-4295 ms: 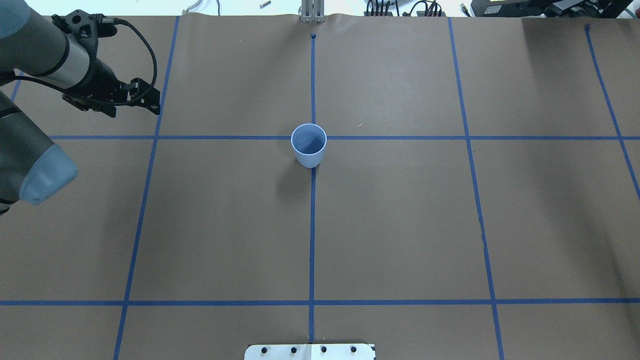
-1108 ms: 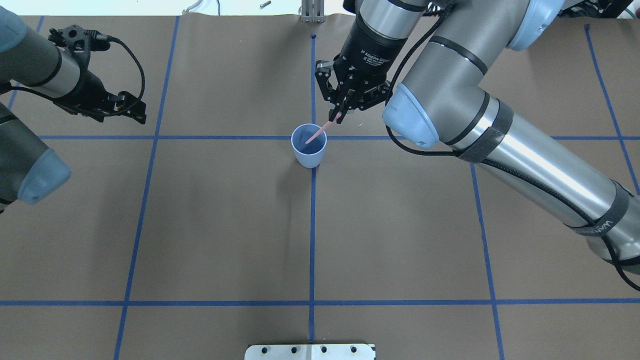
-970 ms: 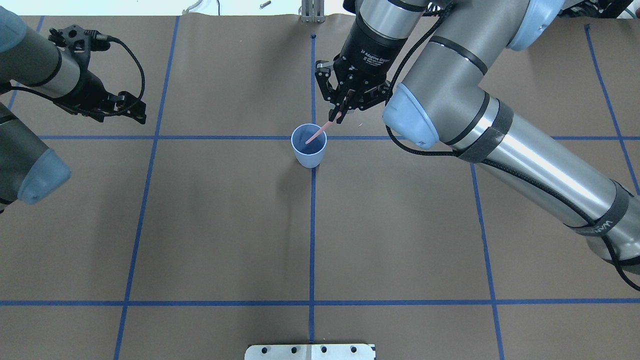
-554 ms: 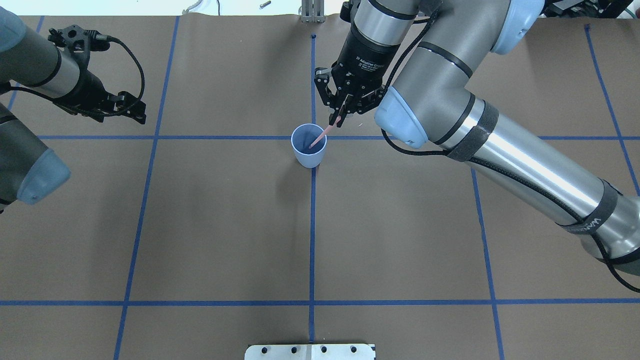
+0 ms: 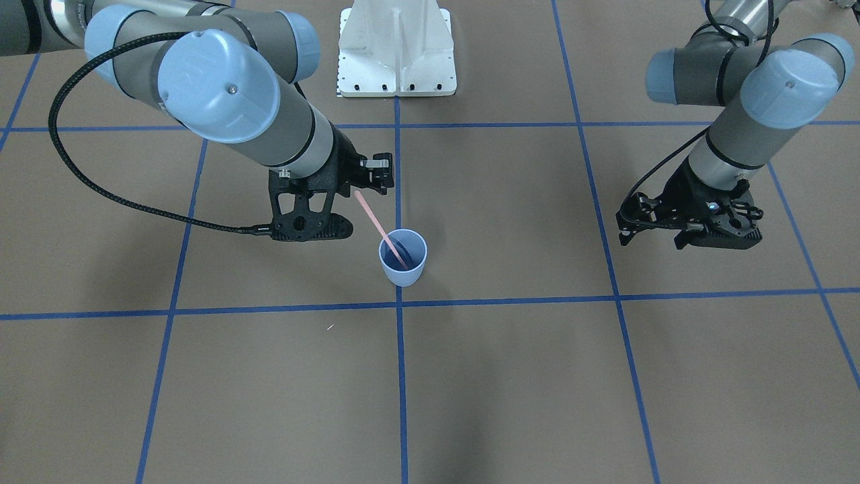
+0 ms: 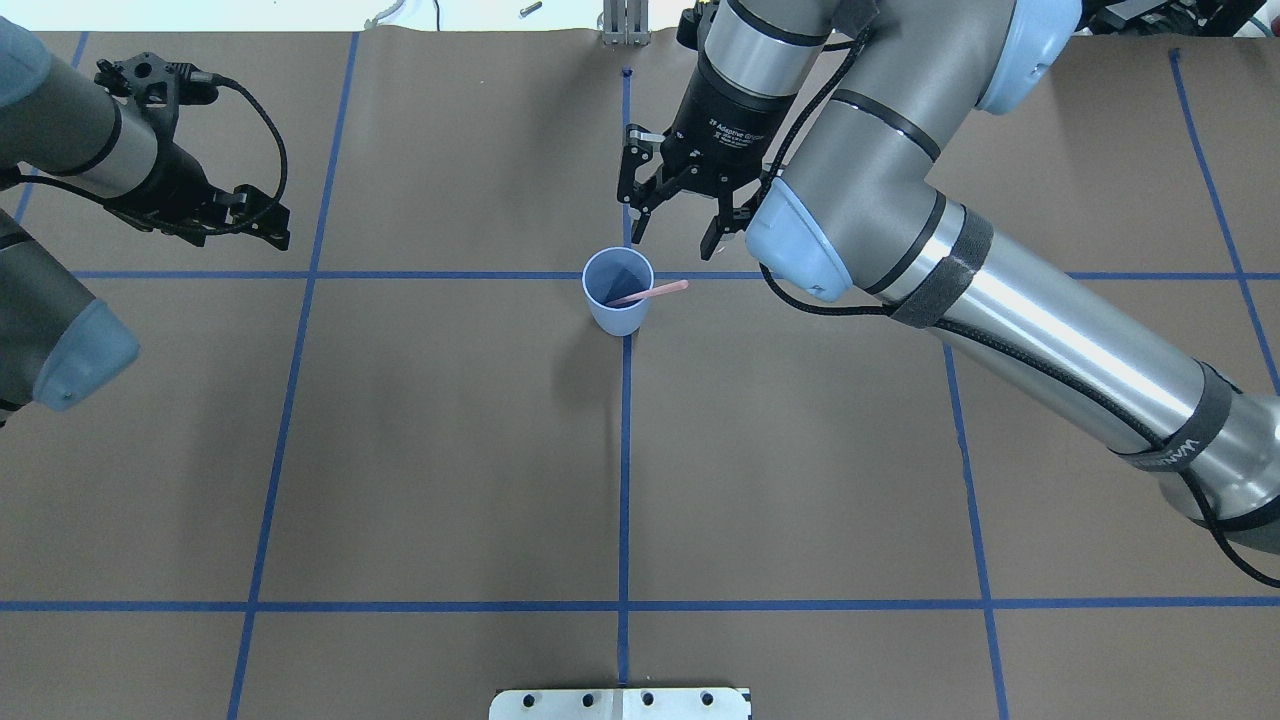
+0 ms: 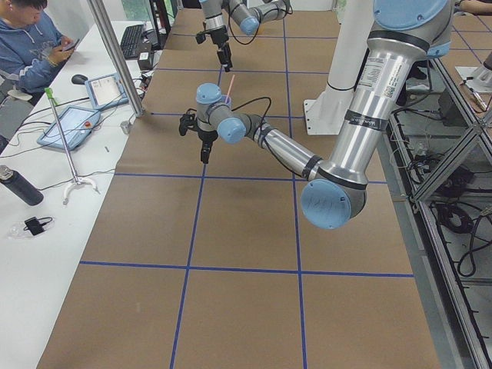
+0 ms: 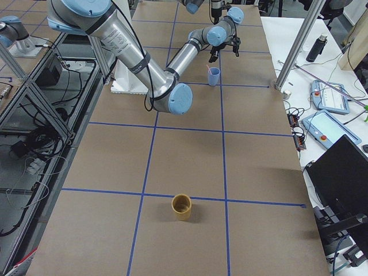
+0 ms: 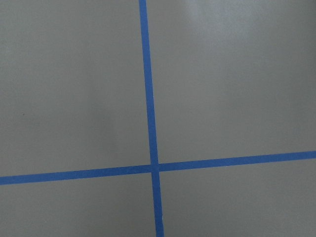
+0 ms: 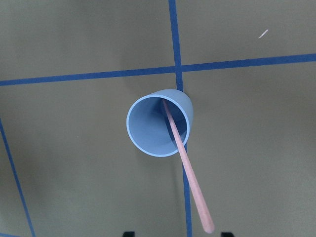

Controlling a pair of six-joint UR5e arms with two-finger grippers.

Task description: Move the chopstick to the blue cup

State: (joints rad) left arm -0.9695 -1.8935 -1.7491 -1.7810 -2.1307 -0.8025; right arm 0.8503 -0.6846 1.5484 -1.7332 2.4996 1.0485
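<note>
Chopstick (image 6: 650,294) leaning in the blue cup (image 6: 620,320), centre of the overhead frame.
Its lower end is sitting inside the cup and its upper end is sticking out over the rim toward the right. The right gripper (image 6: 676,240) is hovering just above centre with fingers spread, gripping nothing. The left gripper (image 6: 272,218) is hanging at upper left, wide open.

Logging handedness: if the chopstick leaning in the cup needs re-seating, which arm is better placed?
Right. The right pincer hangs open just beyond the cup and chopstick; the left pincer sits far aside.
</note>
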